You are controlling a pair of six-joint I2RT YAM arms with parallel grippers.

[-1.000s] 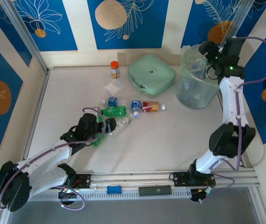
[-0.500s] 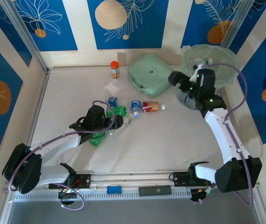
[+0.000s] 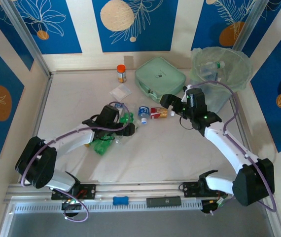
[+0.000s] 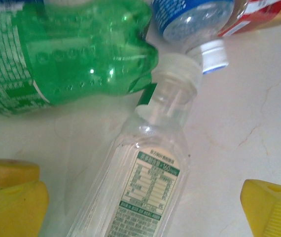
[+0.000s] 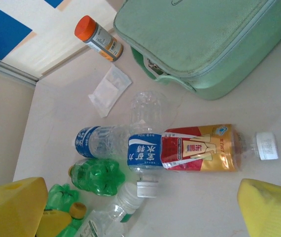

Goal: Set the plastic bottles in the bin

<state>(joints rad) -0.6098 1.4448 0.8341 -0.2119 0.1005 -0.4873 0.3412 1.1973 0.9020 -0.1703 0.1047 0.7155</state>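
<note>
On the middle of the counter [image 3: 170,153] the plastic bottles [image 3: 143,113] lie on their sides in a loose cluster. We see a red-labelled bottle [image 5: 197,148] touching a blue-labelled bottle [image 5: 144,150], with a green bottle [image 4: 71,54] and a clear bottle [image 4: 150,182] just beside them.

At the far right corner stands the bin [image 3: 229,84], lined with a pale green bag, and at least one green-capped bottle [image 3: 212,65] lies inside it.

The left fingers [image 4: 12,197] are spread wide on either side of the clear bottle, not touching it. The right fingers [image 5: 271,207] are also spread wide and hover near the red-labelled bottle, holding nothing.

Behind the cluster we see a mint-green case [image 3: 160,78], a white sachet [image 3: 120,92] and an orange-capped jar [image 3: 122,73].
</note>
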